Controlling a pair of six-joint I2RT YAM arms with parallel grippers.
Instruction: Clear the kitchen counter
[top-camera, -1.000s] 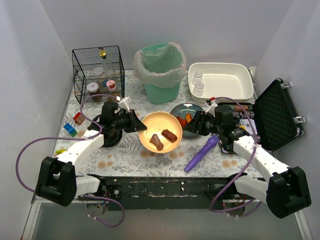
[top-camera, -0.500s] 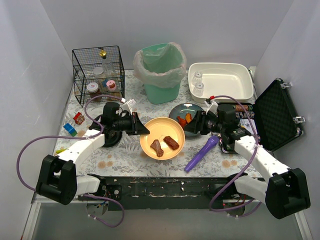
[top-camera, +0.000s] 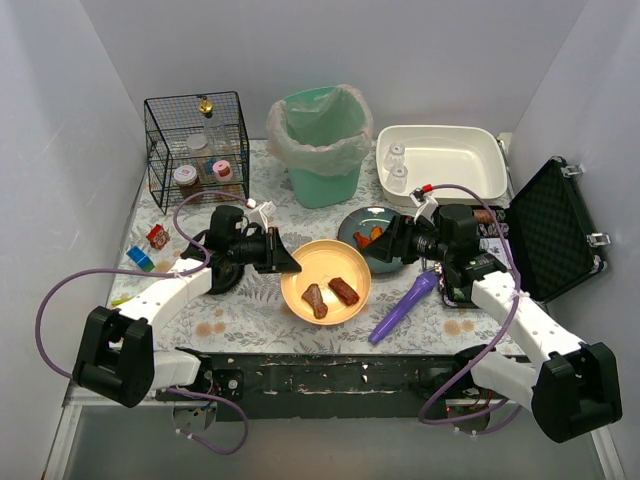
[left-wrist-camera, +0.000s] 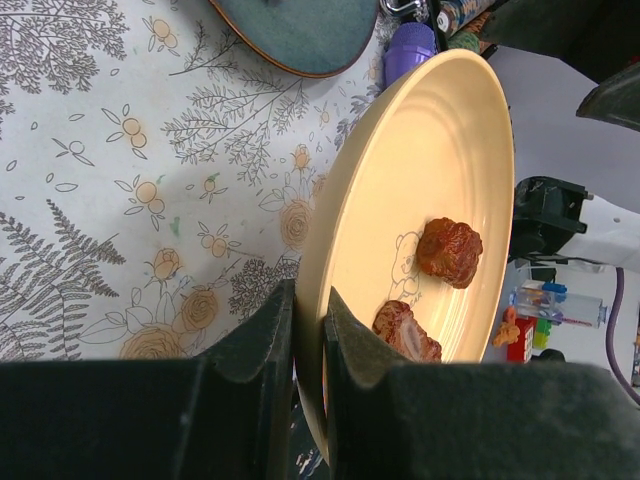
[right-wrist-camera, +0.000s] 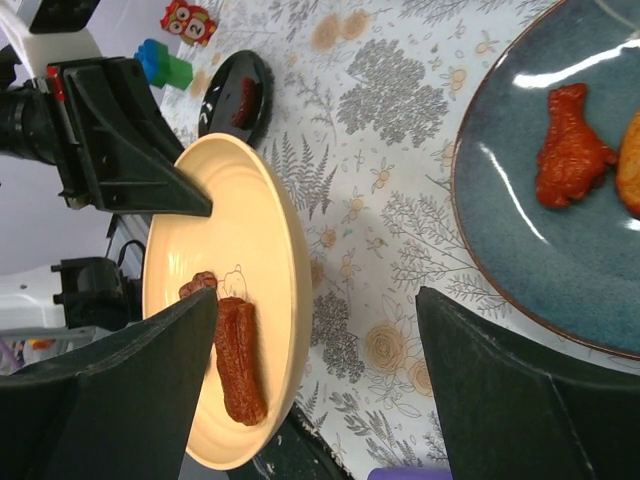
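The kitchen counter (top-camera: 250, 312) has a fern-and-flower cloth. My left gripper (top-camera: 289, 268) is shut on the left rim of a yellow plate (top-camera: 322, 262) that carries two brown food pieces (top-camera: 330, 295). In the left wrist view my gripper (left-wrist-camera: 308, 330) pinches the plate's (left-wrist-camera: 430, 150) rim, and the plate is tilted above the cloth. My right gripper (top-camera: 388, 245) is open and empty, between the yellow plate and a blue-grey plate (top-camera: 362, 221) with orange food. In the right wrist view my gripper (right-wrist-camera: 318, 300) frames the yellow plate (right-wrist-camera: 215, 220) and blue-grey plate (right-wrist-camera: 540, 260).
A purple tool (top-camera: 405, 307) lies right of the yellow plate. A green lined bin (top-camera: 320, 140), a wire basket (top-camera: 197, 145) and a white basin (top-camera: 445, 160) stand at the back. An open black case (top-camera: 555, 230) is at right. A small black dish (top-camera: 222, 276) and toy blocks (top-camera: 140, 259) are at left.
My left gripper has carried the yellow plate a little toward the near edge and to the right. My right gripper has shifted slightly toward the back, still open.
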